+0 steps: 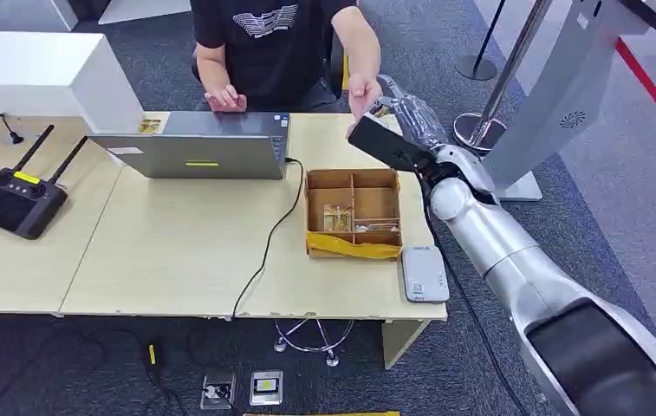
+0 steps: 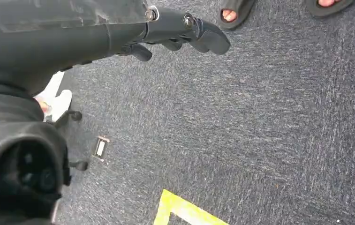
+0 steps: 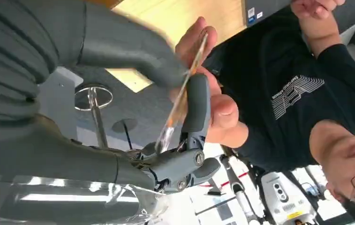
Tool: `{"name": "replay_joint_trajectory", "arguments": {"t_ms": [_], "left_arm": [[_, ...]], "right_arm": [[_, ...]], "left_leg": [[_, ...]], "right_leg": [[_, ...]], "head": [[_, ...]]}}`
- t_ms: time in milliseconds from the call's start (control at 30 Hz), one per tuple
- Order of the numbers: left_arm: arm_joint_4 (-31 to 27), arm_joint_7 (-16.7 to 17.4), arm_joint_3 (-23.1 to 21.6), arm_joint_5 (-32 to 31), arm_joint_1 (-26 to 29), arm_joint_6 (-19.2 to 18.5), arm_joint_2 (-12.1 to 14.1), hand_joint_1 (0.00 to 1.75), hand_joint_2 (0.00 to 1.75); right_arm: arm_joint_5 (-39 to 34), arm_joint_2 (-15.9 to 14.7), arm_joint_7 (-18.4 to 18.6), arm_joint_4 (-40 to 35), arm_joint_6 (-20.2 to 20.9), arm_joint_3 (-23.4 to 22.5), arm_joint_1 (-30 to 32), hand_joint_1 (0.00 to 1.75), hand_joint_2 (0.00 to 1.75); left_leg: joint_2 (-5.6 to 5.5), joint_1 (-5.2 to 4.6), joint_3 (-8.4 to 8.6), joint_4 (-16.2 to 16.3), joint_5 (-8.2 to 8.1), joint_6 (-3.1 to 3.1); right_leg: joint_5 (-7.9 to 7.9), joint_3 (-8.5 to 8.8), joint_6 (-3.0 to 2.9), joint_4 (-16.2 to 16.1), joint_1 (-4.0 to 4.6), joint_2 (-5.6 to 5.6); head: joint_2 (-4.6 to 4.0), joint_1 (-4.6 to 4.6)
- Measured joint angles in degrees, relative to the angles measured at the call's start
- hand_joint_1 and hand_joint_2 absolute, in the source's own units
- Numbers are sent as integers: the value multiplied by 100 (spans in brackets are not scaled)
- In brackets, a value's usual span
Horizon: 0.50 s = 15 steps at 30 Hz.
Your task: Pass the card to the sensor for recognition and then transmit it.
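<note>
My right hand [image 1: 406, 117] is raised over the table's far right corner, stretched toward a seated person. In the right wrist view its thumb and a finger pinch a thin, pale card [image 3: 180, 98] seen edge-on. The person's hand [image 3: 215, 110] is closed on the same card from the other side; in the head view that hand [image 1: 363, 91] meets mine. The white card sensor [image 1: 424, 273] lies near the table's front right edge, well below my hand. My left hand [image 2: 185, 33] hangs above grey carpet, its fingers loosely apart and holding nothing.
A brown divided tray [image 1: 352, 175] with small items stands just left of the sensor. A grey laptop [image 1: 190, 147] with a black cable sits in front of the person. A black antenna controller [image 1: 16, 199] lies at the far left. A grey stand [image 1: 558, 95] rises right of the table.
</note>
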Motion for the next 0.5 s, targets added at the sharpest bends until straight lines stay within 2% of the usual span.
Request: {"name": "replay_joint_trajectory", "arguments": {"t_ms": [133,300,500], "left_arm": [[0,0,-2,4,2,0,0,0,0],[0,0,-2,52,5,9,0,0,0],[0,0,-4,57,12,7,0,0,0]], "right_arm": [[-81,9,18,46,-133,-2,1,0,0],[109,11,-41,68,-380,-2,-4,0,0],[343,-2,31,15,-476,0,-55,0,0]], "left_leg": [[0,0,0,0,0,0],[0,0,1,0,0,0],[0,0,2,1,0,0]], "right_leg": [[0,0,0,0,0,0],[1,0,-1,0,0,1],[1,0,-1,0,0,1]], "head": [[0,0],[0,0],[0,0]]}}
